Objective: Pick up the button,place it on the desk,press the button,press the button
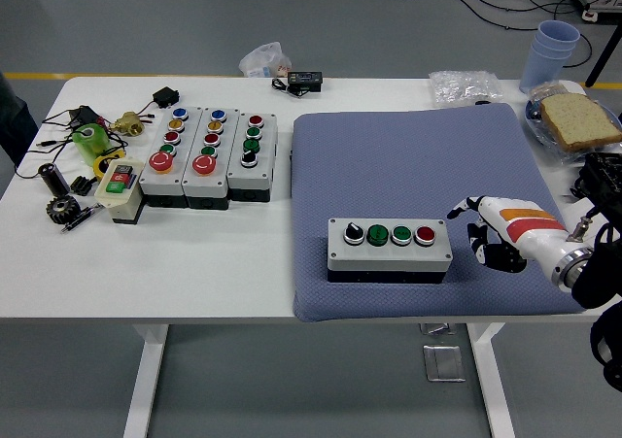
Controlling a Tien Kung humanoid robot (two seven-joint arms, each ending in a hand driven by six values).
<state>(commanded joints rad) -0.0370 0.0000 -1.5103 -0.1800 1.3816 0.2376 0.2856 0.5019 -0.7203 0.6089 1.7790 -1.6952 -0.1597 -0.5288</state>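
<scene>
Nearest to me, my right hand [491, 232] reaches in from the lower right over the blue pad [418, 156]; its fingers [483, 247] are curled downward and grip nothing, with one white finger extended toward the button box [389, 249]. I see the hand just beside the box's right end, and I cannot tell whether it touches it. The button box lies flat on the near part of the pad, carrying in a row, left to right, a black selector knob [353, 233], two green buttons [390, 234] and a red button [425, 234]. The pad rests on the right half of the white desk [224, 263]. Farther back on the left I see three more control boxes [209, 156] side by side, a small red-and-green switch box [119, 187] just left of them, and a dark gear [62, 208] near the left edge. At the far right lie a slice of bread [579, 120] and a stack of blue cups [551, 54]. My left arm is outside the view.
</scene>
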